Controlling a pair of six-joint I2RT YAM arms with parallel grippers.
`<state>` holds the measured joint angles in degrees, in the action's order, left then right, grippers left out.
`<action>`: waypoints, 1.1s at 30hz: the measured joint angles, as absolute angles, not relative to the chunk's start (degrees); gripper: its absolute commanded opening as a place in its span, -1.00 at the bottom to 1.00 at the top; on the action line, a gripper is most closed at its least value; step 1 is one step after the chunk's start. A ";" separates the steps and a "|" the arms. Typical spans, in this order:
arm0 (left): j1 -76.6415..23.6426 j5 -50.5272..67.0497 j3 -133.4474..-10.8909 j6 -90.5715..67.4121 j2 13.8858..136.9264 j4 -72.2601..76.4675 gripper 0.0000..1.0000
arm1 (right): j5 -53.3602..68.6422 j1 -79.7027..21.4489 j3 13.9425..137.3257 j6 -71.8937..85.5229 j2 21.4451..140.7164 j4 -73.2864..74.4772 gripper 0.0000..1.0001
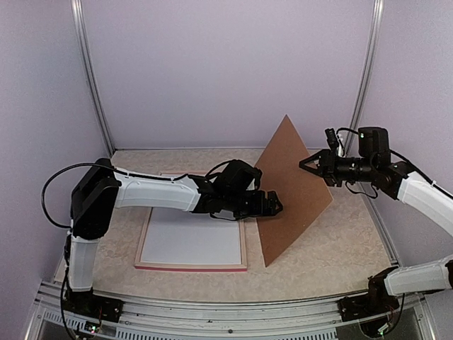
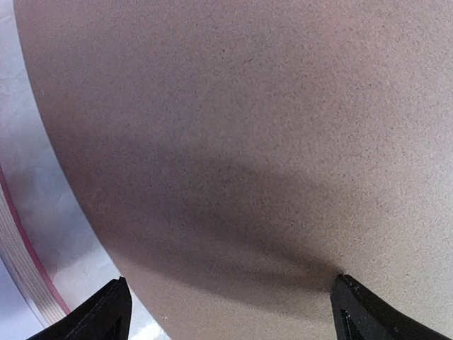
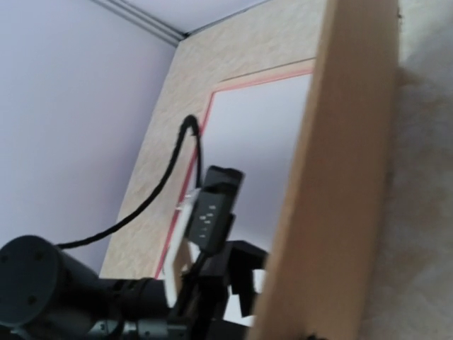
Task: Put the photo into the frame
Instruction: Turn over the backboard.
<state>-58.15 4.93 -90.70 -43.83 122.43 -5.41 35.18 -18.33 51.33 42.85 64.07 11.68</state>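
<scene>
The frame [image 1: 144, 244] lies flat on the table, its pale back up and a pink-red edge along the near side. The photo [image 1: 191, 244] lies inside it, plain white back up. A brown backing board [image 1: 294, 184] stands tilted on one corner to the right of the frame. My right gripper [image 1: 310, 164] is part open at the board's upper right edge. My left gripper [image 1: 277, 204] is open against the board's left face. In the left wrist view the board [image 2: 248, 142] fills the view between the spread fingers [image 2: 106, 317]. In the right wrist view the board's edge [image 3: 340, 177] stands before the photo [image 3: 262, 156].
Metal posts [image 1: 92, 78] stand at the back corners against the lilac walls. A rail [image 1: 212, 306] runs along the table's near edge. The left arm [image 1: 156, 193] stretches low across the far part of the frame, with its cable [image 3: 170, 177] above the frame's border.
</scene>
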 measured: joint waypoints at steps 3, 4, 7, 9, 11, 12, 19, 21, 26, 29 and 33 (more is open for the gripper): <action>-58.15 4.64 -89.78 -43.44 120.97 -5.63 0.96 | 33.58 -20.40 55.83 41.74 65.21 16.34 -0.16; -58.08 4.45 -89.54 -43.29 120.57 -5.61 0.96 | 33.04 -20.86 57.41 41.25 65.63 17.96 -0.17; -57.87 3.86 -88.77 -42.96 119.42 -5.76 0.96 | 30.83 -21.34 61.60 39.27 66.78 22.17 -0.22; -57.69 3.44 -88.16 -42.63 118.58 -5.78 0.96 | 29.30 -21.37 63.70 37.78 67.85 24.69 -0.26; -57.56 2.96 -87.37 -42.33 117.80 -5.82 0.96 | 27.99 -21.39 64.93 36.45 68.99 26.96 -0.30; -57.49 2.76 -86.89 -42.15 117.34 -5.87 0.96 | 27.27 -21.37 65.39 35.66 69.67 28.03 -0.31; -57.32 1.67 -84.99 -41.69 114.93 -6.04 0.96 | 23.62 -21.41 68.14 31.55 74.11 35.07 -0.49; -57.30 1.41 -84.79 -41.60 114.56 -6.07 0.96 | 22.81 -21.41 69.01 30.72 75.37 36.84 -0.53; -57.30 1.17 -84.66 -41.32 114.17 -6.07 0.96 | 20.47 -21.43 71.24 28.58 77.25 40.12 -0.72; -57.30 1.10 -84.38 -41.06 113.93 -6.07 0.97 | 19.46 -21.43 72.34 27.66 77.56 41.63 -0.82; -57.30 1.06 -84.25 -40.62 113.93 -6.07 0.98 | 17.74 -21.43 75.20 26.94 78.17 44.97 -0.91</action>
<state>-57.30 1.06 -84.25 -40.62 113.93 -6.07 17.74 -21.43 75.20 26.94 78.17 44.97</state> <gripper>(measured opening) 0.986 0.067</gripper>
